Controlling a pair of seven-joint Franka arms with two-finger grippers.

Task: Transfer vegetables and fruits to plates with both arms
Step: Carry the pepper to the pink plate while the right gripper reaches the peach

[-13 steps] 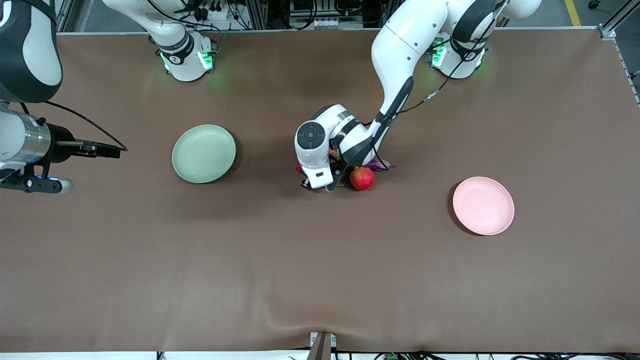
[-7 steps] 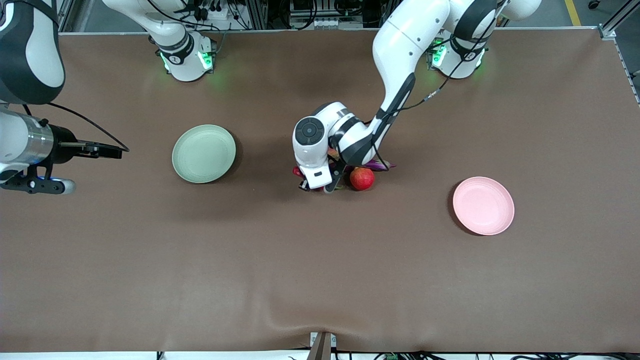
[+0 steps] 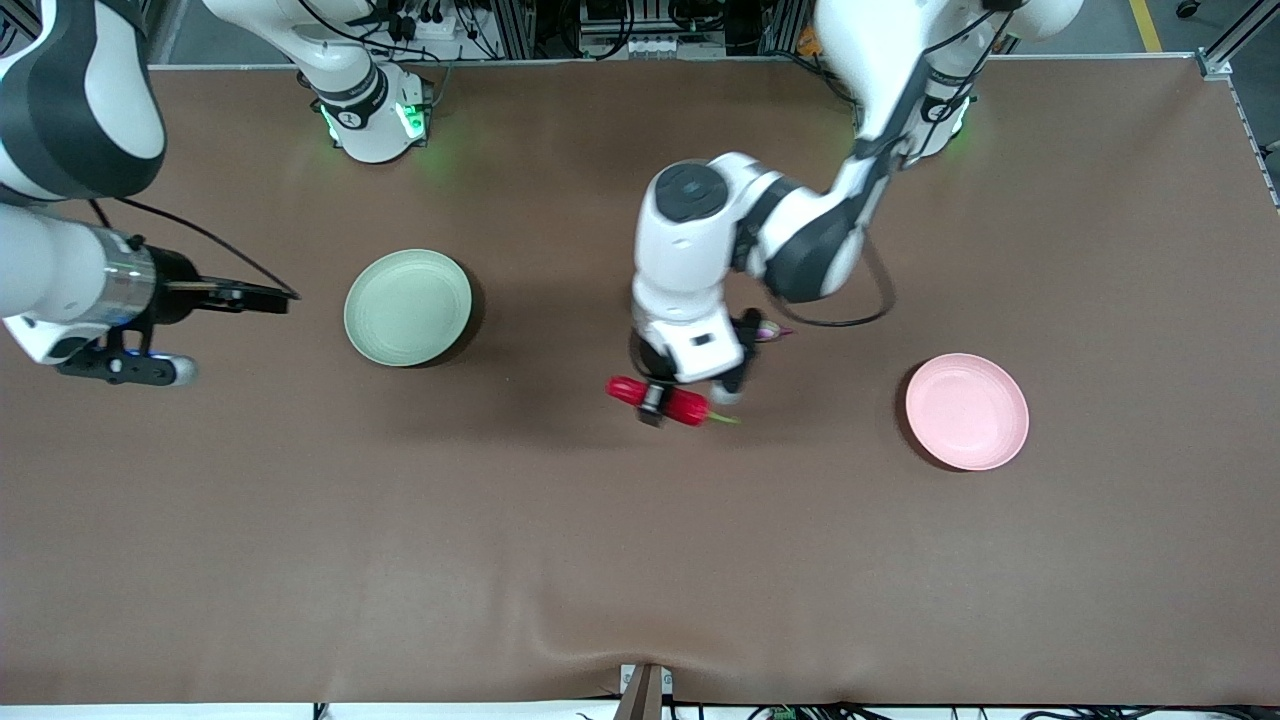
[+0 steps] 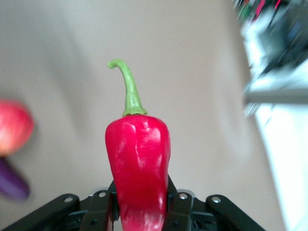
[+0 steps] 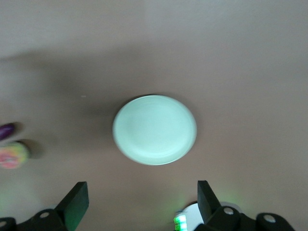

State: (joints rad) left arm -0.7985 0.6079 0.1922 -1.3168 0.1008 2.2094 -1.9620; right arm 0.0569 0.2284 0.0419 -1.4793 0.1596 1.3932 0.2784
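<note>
My left gripper [image 3: 660, 398] is shut on the red chili pepper [image 3: 672, 402] and holds it in the air over the table's middle. In the left wrist view the chili [image 4: 138, 168] sits between the fingers [image 4: 179, 211], green stem pointing away. The eggplant's tip [image 3: 771, 332] shows beside the left wrist; the left arm hides the rest of it. The left wrist view shows a round red fruit [image 4: 13, 131] touching the eggplant [image 4: 12, 182]. My right gripper [image 3: 262, 297] is open and empty, beside the green plate [image 3: 407, 307]. The right wrist view shows that plate [image 5: 154, 129], the peach [image 5: 13, 155] and the eggplant's end [image 5: 6, 131]. The pink plate [image 3: 966, 410] is empty.
The brown table cover [image 3: 640, 560] has a fold at its edge nearest the front camera. The arms' green-lit bases [image 3: 372, 118] stand along the edge farthest from that camera. One base light shows in the right wrist view [image 5: 182, 222].
My left gripper has risen from the pile with the chili and moved a little toward the pink plate's end. My right gripper has moved slightly toward the green plate.
</note>
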